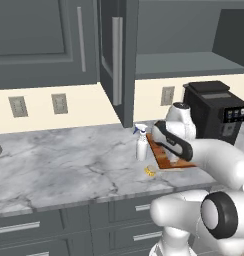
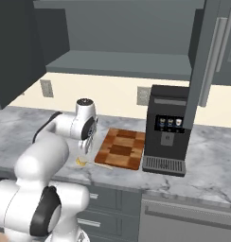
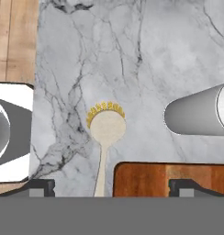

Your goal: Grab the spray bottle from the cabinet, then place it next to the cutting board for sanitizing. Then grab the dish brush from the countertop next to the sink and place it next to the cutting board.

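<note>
Nearest the hand camera, low in the frame, the two dark fingertips of the gripper [image 3: 112, 187] stand wide apart with nothing between them. The dish brush [image 3: 105, 133] lies flat on the countertop [image 3: 146, 59] just left of centre, its yellow bristles toward the top and its pale handle running down to the bottom edge, between the fingertips but nearer the left one. A corner of the cutting board [image 3: 146, 179] sits at lower right, just beside the handle. The spray bottle [image 3: 201, 115] shows at the right edge.

In the left base view the bottle [image 1: 141, 145] stands upright at centre, by the board's [image 1: 161, 157] left edge, with the brush [image 1: 150, 170] just below it, near the counter's front edge. The cabinet [image 1: 116, 55] door hangs open at the top.
</note>
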